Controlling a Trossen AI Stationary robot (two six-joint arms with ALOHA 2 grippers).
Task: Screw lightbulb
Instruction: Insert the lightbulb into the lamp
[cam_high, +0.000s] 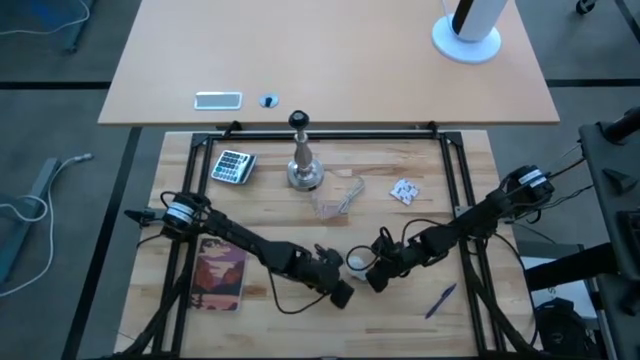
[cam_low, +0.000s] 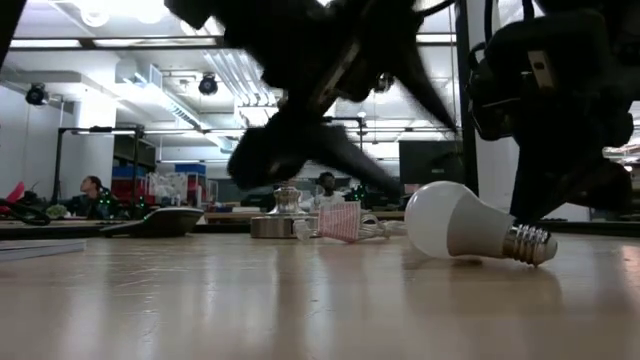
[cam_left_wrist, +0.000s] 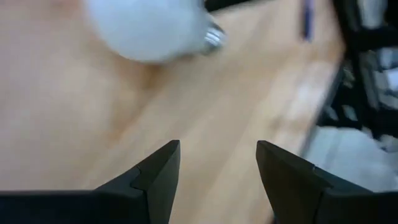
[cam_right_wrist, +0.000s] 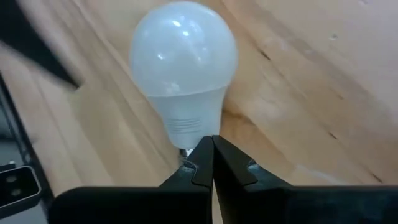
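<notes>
surface: my rig's slatted wooden tabletop (cam_high: 300, 330), office room behind with people seated | lightbulb (cam_low: 470, 224): white frosted, grey screw base, lying on its side near the front edge | left gripper (cam_left_wrist: 217, 168) spread wide beside it, empty | right gripper (cam_right_wrist: 212, 163) pinched together near the base

The lightbulb (cam_low: 458, 222) is small, white and frosted, with a rounded globe and a short grey metal screw base. It lies on its side on the wooden counter (cam_high: 300, 320), its base resting on the wood. Seen from above, it lies well in front of the silver lamp stand (cam_high: 304, 160), toward the counter's near edge.
</notes>
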